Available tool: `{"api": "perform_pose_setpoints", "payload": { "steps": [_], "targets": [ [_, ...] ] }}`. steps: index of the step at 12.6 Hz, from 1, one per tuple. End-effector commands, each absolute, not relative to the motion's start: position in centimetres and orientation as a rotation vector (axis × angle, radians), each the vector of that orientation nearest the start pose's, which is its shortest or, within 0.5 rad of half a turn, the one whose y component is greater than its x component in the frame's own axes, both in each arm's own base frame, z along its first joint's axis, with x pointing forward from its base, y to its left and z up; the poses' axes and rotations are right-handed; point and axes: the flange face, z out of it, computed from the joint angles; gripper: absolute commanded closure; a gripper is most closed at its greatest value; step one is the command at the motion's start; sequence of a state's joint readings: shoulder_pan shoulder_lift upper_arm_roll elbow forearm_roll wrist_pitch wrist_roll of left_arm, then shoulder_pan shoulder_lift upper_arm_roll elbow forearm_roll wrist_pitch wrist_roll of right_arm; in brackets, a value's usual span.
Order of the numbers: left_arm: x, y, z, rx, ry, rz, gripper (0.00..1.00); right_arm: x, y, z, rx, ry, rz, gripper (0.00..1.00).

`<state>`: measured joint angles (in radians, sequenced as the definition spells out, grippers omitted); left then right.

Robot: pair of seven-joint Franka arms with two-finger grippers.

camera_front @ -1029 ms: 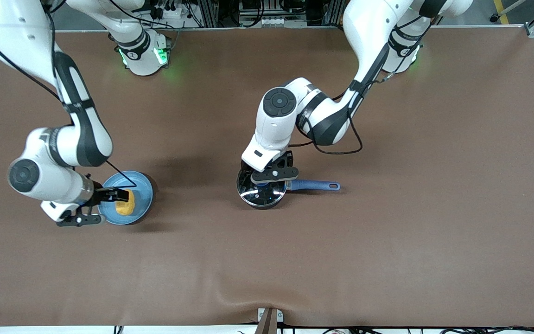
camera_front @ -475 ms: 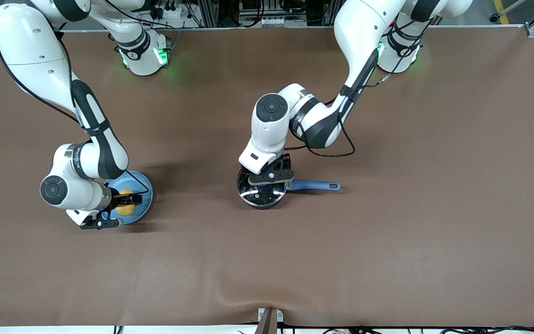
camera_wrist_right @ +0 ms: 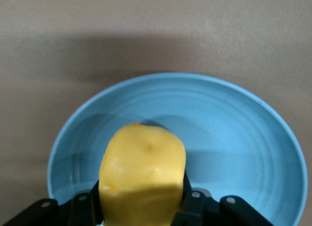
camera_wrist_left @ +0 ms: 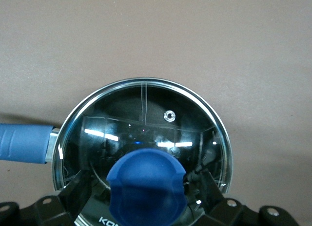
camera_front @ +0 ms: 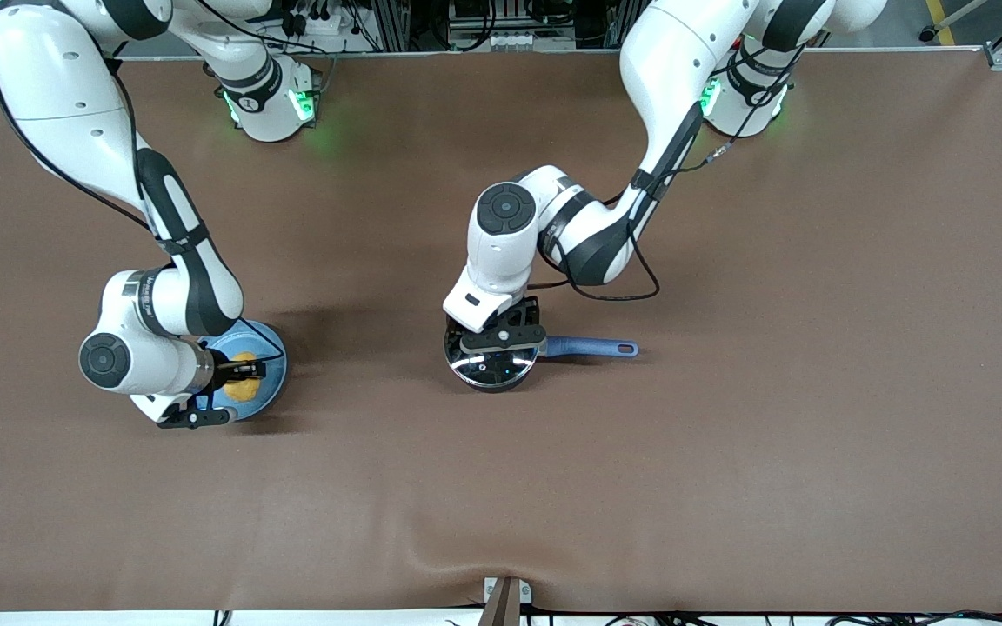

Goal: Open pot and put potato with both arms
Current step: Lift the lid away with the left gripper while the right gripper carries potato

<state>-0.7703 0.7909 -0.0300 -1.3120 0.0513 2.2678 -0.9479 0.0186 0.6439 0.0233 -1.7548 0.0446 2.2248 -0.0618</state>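
Stage judged: both grasps being set, no lift yet.

Pot standing near mid-table, blue handle pointing to 3 o'clock in the front view, toward the left arm's end. Glass lid seated on the rim; pot not yet opened. Left gripper down over the lid, fingers set either side of the blue knob; spread or just touching the knob, contact not confirmable.

Potato resting on the blue plate, well apart from the pot, toward the right arm's end of the table. Right gripper low over the plate, fingers flanking the potato; appears pinched on it, potato not raised.

Next move, by judgement: firm pinch on the knob, then straight lift of the lid clear of the rim and aside; only then carry of the potato across to above the open pot and release. Risk: knob slipping if pinched off-centre.
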Motion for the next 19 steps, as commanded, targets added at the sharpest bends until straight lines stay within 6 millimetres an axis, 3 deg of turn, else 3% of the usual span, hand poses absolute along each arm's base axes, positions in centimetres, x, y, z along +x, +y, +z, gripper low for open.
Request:
{"api": "perform_pose_setpoints", "payload": {
  "steps": [1, 2, 3, 5, 7, 9, 11, 13, 17, 19],
  "targets": [
    [53.7, -54.6, 28.3, -3.232, -0.233, -0.247, 0.46, 65.4, 3.8, 21.0, -3.055, -0.124, 0.262, 0.91],
    [53.6, -54.6, 28.6, -3.231, -0.229, -0.243, 0.77, 65.8, 4.9, 22.0, -3.042, -0.145, 0.25, 0.92],
    [53.6, -54.5, 29.0, -3.229, -0.235, -0.237, 1.0, 66.2, 5.6, 23.3, -3.038, -0.153, 0.23, 0.92],
    [53.9, -53.6, 31.3, -3.215, -0.263, -0.201, 1.0, 66.8, 7.7, 25.6, -3.023, -0.196, 0.172, 0.9],
    [55.8, -50.7, 36.0, -3.224, -0.341, -0.193, 1.0, 66.5, 11.1, 27.7, -2.993, -0.187, 0.166, 0.9],
    [58.4, -44.8, 42.3, -3.257, -0.346, -0.177, 1.0, 65.5, 15.7, 29.4, -2.972, -0.118, 0.18, 0.91],
    [61.0, -37.6, 45.4, -3.235, -0.302, -0.096, 1.0, 64.7, 20.0, 30.4, -2.967, -0.05, 0.173, 0.92],
    [62.9, -30.1, 47.3, -3.228, -0.228, -0.088, 1.0, 63.8, 24.4, 31.5, -2.97, 0.019, 0.164, 0.94],
    [64.8, -14.0, 45.3, -3.269, 0.001, 0.015, 1.0, 61.3, 32.9, 32.8, -3.024, 0.026, 0.1, 0.98],
    [64.8, -8.5, 42.4, -3.271, 0.069, 0.076, 1.0, 59.6, 36.7, 32.7, -3.06, -0.006, 0.064, 1.0]
  ]
}}
